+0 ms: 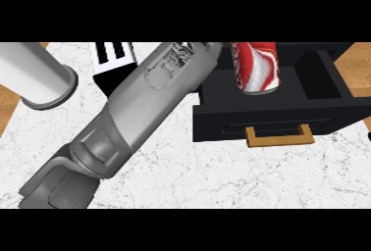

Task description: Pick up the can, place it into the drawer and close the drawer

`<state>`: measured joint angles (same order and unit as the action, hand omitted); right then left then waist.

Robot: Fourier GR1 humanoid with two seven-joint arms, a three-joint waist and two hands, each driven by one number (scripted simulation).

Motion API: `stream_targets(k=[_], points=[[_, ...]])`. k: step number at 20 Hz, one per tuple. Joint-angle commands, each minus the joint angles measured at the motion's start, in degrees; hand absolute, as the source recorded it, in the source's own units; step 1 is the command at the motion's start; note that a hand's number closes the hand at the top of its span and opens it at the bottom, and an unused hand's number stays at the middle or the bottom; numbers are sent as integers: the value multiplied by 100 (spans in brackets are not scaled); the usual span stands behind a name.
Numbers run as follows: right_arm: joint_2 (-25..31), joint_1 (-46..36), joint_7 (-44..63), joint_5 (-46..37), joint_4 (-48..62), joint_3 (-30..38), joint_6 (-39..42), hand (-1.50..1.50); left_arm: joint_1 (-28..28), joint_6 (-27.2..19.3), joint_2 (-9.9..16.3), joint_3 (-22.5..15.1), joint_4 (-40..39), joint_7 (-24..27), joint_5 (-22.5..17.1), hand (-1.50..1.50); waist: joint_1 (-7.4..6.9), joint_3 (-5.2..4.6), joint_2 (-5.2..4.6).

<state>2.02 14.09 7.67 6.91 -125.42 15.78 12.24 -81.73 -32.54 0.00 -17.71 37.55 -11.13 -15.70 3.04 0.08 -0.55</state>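
The red and white can (257, 66) stands in the open black drawer (319, 78), near its left side, with its top cut off by the view's upper edge. One grey forearm (138, 112) runs slantwise from the lower left up to a point just left of the can. Its hand lies beyond the upper edge, so no fingers show. I cannot see whether anything holds the can. The other arm is out of sight. The drawer is pulled out toward me and has a wooden handle (280, 136) on its front.
A big white cylinder (39, 73) with a flared rim lies at the upper left. Behind the forearm sits a black block with white marks (116, 56). The white marble counter (217, 176) spreads below the drawer, with wooden floor (358, 59) past its edges.
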Motion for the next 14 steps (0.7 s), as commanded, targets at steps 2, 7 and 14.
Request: stream_targets(k=[2, 7, 14], points=[[19, -343, 198, -100, 53, -94, -135, -150, -460, -172, 0, -306, -708, 253, -356, 150, 141, 6, -57], [-145, 12, -41, -296, -42, -271, -35, -150, -375, -202, 0, -644, -756, 253, -775, 150, 127, 5, -15], [-1, -348, 54, -260, 190, -168, -91, -150, -422, -495, 0, -1049, -1142, 634, -991, 150, 247, 8, -43]])
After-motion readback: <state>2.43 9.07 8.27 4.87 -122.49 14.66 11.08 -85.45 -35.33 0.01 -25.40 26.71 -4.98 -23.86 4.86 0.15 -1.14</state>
